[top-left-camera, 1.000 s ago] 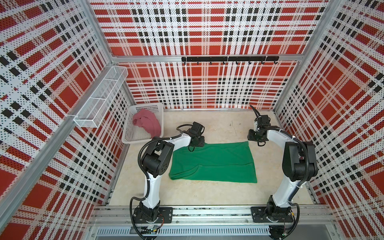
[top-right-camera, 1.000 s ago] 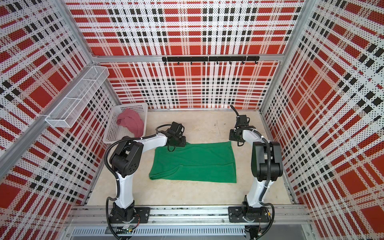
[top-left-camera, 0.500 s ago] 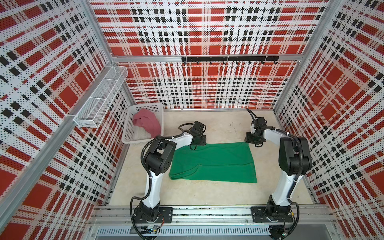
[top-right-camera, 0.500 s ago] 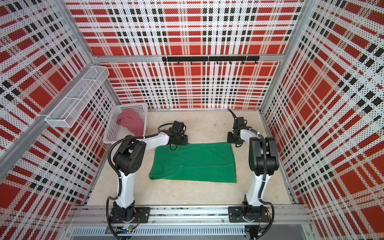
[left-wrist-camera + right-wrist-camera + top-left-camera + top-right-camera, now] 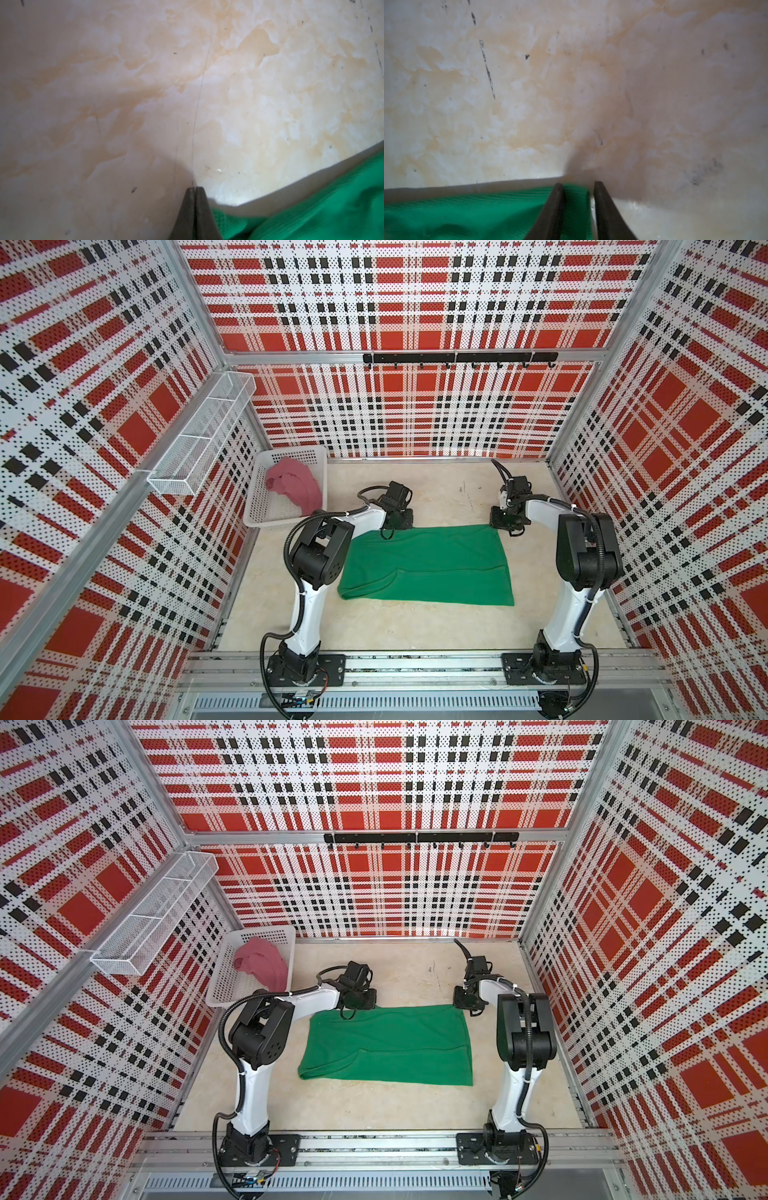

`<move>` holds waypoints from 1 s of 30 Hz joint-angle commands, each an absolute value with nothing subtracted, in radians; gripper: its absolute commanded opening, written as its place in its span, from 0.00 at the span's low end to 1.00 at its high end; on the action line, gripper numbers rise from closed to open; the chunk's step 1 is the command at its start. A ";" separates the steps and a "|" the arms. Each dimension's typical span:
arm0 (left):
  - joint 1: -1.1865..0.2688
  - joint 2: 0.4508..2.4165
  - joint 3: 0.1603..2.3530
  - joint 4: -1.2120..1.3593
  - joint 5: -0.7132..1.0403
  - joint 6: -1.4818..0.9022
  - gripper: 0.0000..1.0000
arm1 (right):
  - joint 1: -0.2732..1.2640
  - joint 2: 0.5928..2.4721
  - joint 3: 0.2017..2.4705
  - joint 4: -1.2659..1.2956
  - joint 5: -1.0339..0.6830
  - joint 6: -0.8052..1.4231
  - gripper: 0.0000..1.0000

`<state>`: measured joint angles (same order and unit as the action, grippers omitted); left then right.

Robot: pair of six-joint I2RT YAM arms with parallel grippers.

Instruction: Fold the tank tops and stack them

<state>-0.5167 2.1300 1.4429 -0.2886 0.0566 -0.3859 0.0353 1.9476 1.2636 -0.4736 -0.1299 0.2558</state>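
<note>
I read the left end effector (image 5: pixel 194 188) as clenched: fingertips pressed together with no gap, low over the beige marbled table (image 5: pixel 249 93). An edge of the bright green soft cloth tank top (image 5: pixel 428 564) lies just beside it, against one finger's side; I cannot tell whether any fabric is pinched. The right end effector (image 5: pixel 578 184) is released, fingers apart and straddling a corner of the green top, one finger against the fabric. The green top lies flat on the table, spanning between both end effectors. The dusty rose-pink cloth tank top (image 5: pixel 297 485) sits crumpled in the white perforated plastic basket (image 5: pixel 274 510), near the left end effector and well apart from the right.
</note>
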 commanded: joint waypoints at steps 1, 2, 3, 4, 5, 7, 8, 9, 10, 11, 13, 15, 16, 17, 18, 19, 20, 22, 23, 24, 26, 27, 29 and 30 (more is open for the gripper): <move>-0.507 2.135 1.447 -0.295 0.067 -0.391 0.00 | 0.045 1.951 1.264 -0.476 -0.126 0.256 0.19; -0.505 2.134 1.447 -0.290 0.081 -0.390 0.00 | 0.044 1.951 1.273 -0.478 -0.129 0.250 0.15; -0.499 2.132 1.448 -0.285 0.104 -0.390 0.00 | 0.046 1.952 1.282 -0.483 -0.136 0.242 0.11; -0.492 2.130 1.443 -0.275 0.132 -0.397 0.00 | 0.046 1.956 1.297 -0.495 -0.146 0.236 0.05; -0.485 2.126 1.436 -0.263 0.151 -0.403 0.00 | 0.046 1.960 1.311 -0.503 -0.157 0.231 0.00; -0.477 2.113 1.422 -0.246 0.163 -0.409 0.00 | 0.046 1.966 1.327 -0.508 -0.167 0.221 0.00; -0.473 2.106 1.419 -0.245 0.161 -0.410 0.00 | 0.046 1.966 1.335 -0.511 -0.167 0.214 0.00; -0.472 2.099 1.418 -0.245 0.157 -0.409 0.00 | 0.046 1.968 1.344 -0.516 -0.167 0.208 0.00; -0.469 2.091 1.417 -0.245 0.152 -0.408 0.00 | 0.046 1.969 1.355 -0.525 -0.163 0.201 0.00; -0.466 2.081 1.415 -0.245 0.148 -0.408 0.00 | 0.046 1.966 1.364 -0.532 -0.164 0.193 0.00; -0.464 2.065 1.407 -0.242 0.141 -0.405 0.00 | 0.046 1.959 1.380 -0.545 -0.166 0.181 0.00; -0.464 2.047 1.396 -0.233 0.134 -0.404 0.00 | 0.046 1.946 1.388 -0.552 -0.167 0.168 0.00; -0.464 2.036 1.388 -0.225 0.131 -0.403 0.00 | 0.046 1.937 1.388 -0.553 -0.167 0.163 0.00; -0.464 2.025 1.380 -0.214 0.125 -0.405 0.00 | 0.046 1.927 1.386 -0.555 -0.166 0.159 0.00; -0.465 2.016 1.373 -0.206 0.120 -0.406 0.00 | 0.046 1.919 1.383 -0.554 -0.166 0.154 0.00; -0.464 2.006 1.364 -0.196 0.117 -0.408 0.00 | 0.046 1.910 1.377 -0.554 -0.166 0.145 0.00; -0.464 2.001 1.359 -0.190 0.111 -0.408 0.00 | 0.047 1.899 1.369 -0.553 -0.163 0.139 0.00; -0.464 1.990 1.353 -0.189 0.103 -0.407 0.00 | 0.046 1.881 1.352 -0.551 -0.160 0.128 0.00; -0.465 1.984 1.351 -0.187 0.101 -0.405 0.00 | 0.046 1.871 1.340 -0.551 -0.161 0.119 0.00; -0.465 1.978 1.348 -0.186 0.095 -0.404 0.00 | 0.046 1.860 1.329 -0.548 -0.160 0.113 0.00; -0.474 1.965 1.341 -0.187 0.072 -0.395 0.00 | 0.046 1.832 1.294 -0.533 -0.163 0.102 0.00; -0.477 1.958 1.336 -0.188 0.063 -0.392 0.00 | 0.046 1.818 1.278 -0.523 -0.166 0.098 0.00; -0.489 1.939 1.317 -0.191 0.037 -0.384 0.00 | 0.050 1.782 1.236 -0.502 -0.170 0.084 0.00; -0.494 1.927 1.304 -0.192 0.023 -0.384 0.00 | 0.053 1.765 1.221 -0.495 -0.166 0.077 0.00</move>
<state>-0.4797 1.9858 1.3308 -0.2089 0.0772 -0.4000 0.0402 1.8297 1.2549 -0.5240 -0.1616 0.1230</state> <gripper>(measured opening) 0.044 0.052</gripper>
